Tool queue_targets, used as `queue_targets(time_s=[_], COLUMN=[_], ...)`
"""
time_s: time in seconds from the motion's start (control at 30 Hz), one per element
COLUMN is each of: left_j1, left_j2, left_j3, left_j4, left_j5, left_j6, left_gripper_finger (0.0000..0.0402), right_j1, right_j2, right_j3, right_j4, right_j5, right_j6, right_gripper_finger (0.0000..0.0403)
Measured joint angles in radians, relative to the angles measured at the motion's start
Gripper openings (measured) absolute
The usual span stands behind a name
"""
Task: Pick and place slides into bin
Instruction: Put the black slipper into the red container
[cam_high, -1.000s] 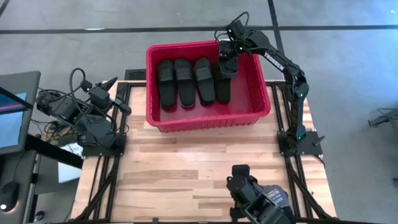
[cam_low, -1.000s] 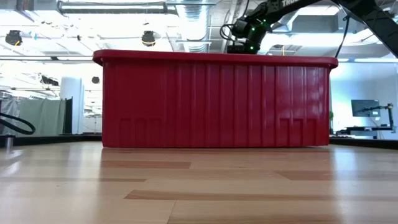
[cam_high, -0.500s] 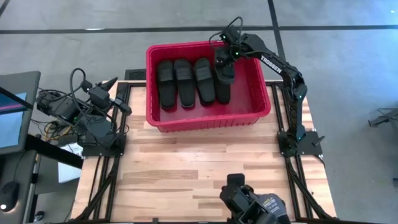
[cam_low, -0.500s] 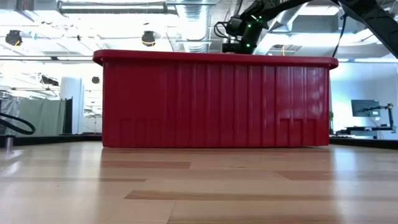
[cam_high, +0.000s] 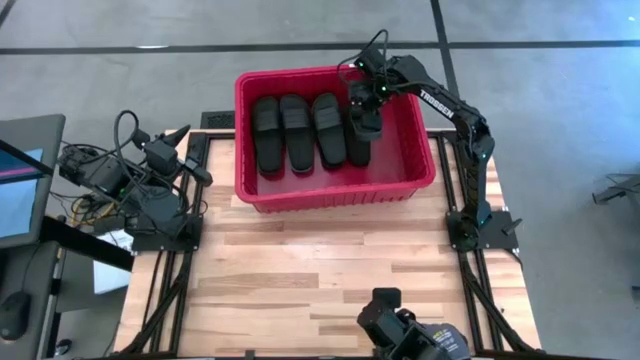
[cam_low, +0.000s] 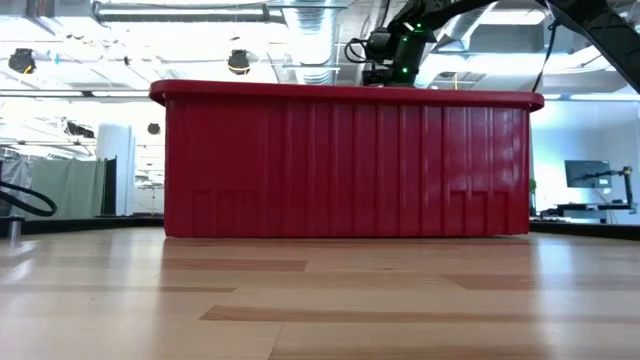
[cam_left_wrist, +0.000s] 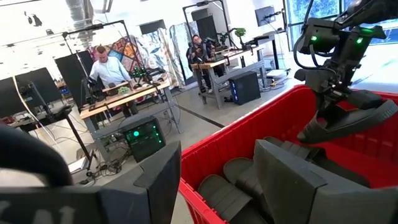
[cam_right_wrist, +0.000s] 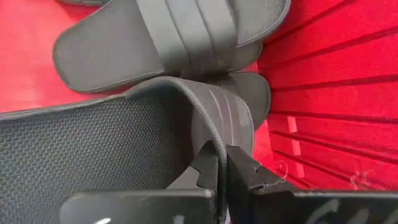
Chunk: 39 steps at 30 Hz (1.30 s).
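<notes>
The red bin (cam_high: 335, 197) stands at the table's far edge, and in the low view the bin (cam_low: 350, 160) blocks what lies inside. Several black slides (cam_high: 297, 130) lie side by side on its floor. My right gripper (cam_high: 365, 106) hangs over the bin's right part, shut on one more black slide (cam_left_wrist: 348, 121), which hangs above the slide (cam_right_wrist: 174, 43) lying below it. My left gripper (cam_left_wrist: 214, 180) waits open at the table's left edge, level and pointing toward the bin, with nothing between its fingers. My right gripper pinches the held slide's wide strap at its edge (cam_right_wrist: 214, 142) between its two fingers. The fingers (cam_right_wrist: 245, 171) come from above, slanting steeply down. The slide (cam_right_wrist: 93, 149) hangs tilted below the gripper, clear of the slides on the bin's floor.
The wooden table top (cam_high: 320, 270) in front of the bin is bare. A dark camera mount (cam_high: 405, 330) stands at the near edge. Beyond the table, people (cam_left_wrist: 106, 65) work at benches in the room.
My right gripper has shifted a little over the bin and tipped more steeply down, carrying the black slide with it. The slide stays clear of those lying in the bin.
</notes>
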Motion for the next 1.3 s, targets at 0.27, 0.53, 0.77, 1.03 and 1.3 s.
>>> queue_targets(time_s=[0.27,0.53,0.77,1.03,1.3], left_j1=[0.000,0.000,0.000,0.000,0.000], left_j2=[0.000,0.002,0.002,0.001,-0.001], left_j3=[0.000,0.000,0.000,0.000,0.000], left_j4=[-0.002,-0.001,0.011,0.011,0.010], left_j5=[-0.007,-0.010,-0.013,-0.014,-0.016], left_j6=[0.002,-0.008,-0.025,-0.030,-0.076], left_gripper_finger=[0.0192,0.0192,0.0192,0.0192,0.0192], right_j1=[-0.003,-0.015,-0.020,0.009,0.003], right_j2=[-0.045,-0.098,-0.268,-0.516,-0.489], right_j3=[0.000,0.000,-0.251,-0.733,-0.882], right_j4=[-0.001,-0.040,0.109,0.649,0.850], right_j5=[-0.026,-0.025,-0.025,0.089,0.152], right_j6=[0.008,0.008,0.031,0.011,-0.052], right_gripper_finger=[0.0000,0.0000,0.0000,0.0000,0.0000])
